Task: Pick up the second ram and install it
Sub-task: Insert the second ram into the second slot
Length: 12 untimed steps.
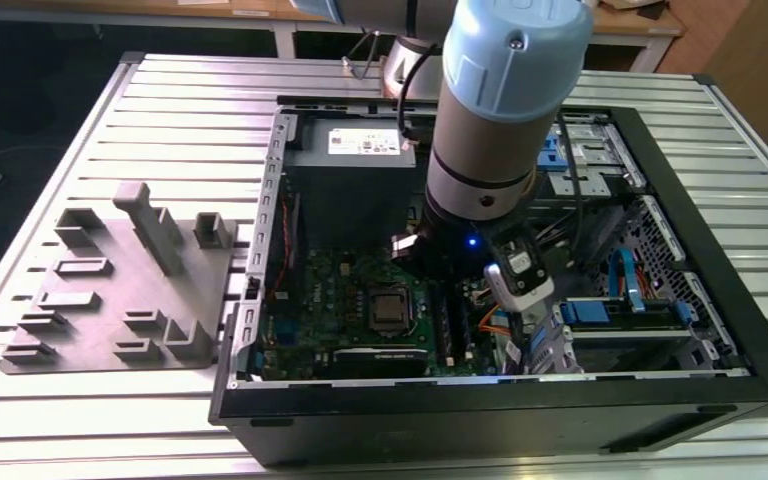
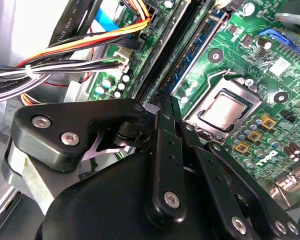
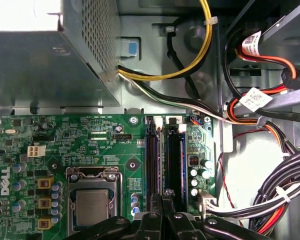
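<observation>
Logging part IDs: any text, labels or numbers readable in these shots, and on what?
White sticker on the power supply: print too small to read.
White cable tags: blurred, unreadable.
White lettering on the green motherboard: too fine to make out.
Nothing can be quoted reliably.

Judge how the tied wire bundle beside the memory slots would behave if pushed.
Probably floppy: the wire bundle curves loosely. Likely to spring back, since a tie binds it. Seemingly light, its wires being thin.
</observation>
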{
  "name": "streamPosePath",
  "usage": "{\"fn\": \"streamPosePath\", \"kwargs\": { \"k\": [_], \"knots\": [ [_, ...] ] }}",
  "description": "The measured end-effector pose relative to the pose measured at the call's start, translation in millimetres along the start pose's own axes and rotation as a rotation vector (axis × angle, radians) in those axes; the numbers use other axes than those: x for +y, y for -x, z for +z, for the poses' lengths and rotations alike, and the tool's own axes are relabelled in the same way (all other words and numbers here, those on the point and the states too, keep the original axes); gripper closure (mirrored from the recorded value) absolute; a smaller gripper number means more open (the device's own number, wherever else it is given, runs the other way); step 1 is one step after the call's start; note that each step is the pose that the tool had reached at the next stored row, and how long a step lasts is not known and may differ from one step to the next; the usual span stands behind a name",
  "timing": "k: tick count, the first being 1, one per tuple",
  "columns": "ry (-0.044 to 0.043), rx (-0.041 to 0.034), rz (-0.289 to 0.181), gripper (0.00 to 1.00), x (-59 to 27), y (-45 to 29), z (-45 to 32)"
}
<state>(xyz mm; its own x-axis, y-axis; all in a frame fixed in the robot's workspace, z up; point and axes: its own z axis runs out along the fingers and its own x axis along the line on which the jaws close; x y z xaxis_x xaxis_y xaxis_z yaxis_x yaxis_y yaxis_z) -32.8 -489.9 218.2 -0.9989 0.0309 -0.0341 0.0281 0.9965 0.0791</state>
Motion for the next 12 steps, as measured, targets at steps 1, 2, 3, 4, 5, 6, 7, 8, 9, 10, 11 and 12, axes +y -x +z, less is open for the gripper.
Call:
{"fn": "streamPosePath", "kwargs": {
  "k": [1, 2, 3, 4, 5, 6, 7, 8, 9, 10, 11, 12],
  "knots": [
    [0.0001, -0.0001, 0.0, 0.92, 0.0, 0.0, 0.4],
    [0.0002, -0.0001, 0.0, 0.92, 0.0, 0.0, 0.6],
    [0.0002, -0.0001, 0.0, 0.92, 0.0, 0.0, 0.6],
    [0.0002, -0.0001, 0.0, 0.92, 0.0, -0.1, 0.6],
    [0.0002, -0.0001, 0.0, 0.92, 0.0, -0.1, 0.6],
    [0.0003, -0.0001, 0.0, 0.92, 0.0, -0.1, 0.7],
    [0.0004, -0.0001, 0.0, 0.92, 0.0, -0.1, 0.7],
    [0.0005, -0.0001, 0.0, 0.92, 0.0, -0.1, 0.7],
    [0.0006, -0.0001, 0.0, 0.92, -0.1, -0.1, 1.0],
    [0.0006, -0.0001, 0.0, 0.92, -0.1, -0.1, 1.1],
    [0.0004, 0.0, 0.0, 0.92, -0.1, -0.1, 1.1],
    [0.0004, 0.0, 0.0, 0.92, -0.1, -0.1, 1.1]
  ]
}}
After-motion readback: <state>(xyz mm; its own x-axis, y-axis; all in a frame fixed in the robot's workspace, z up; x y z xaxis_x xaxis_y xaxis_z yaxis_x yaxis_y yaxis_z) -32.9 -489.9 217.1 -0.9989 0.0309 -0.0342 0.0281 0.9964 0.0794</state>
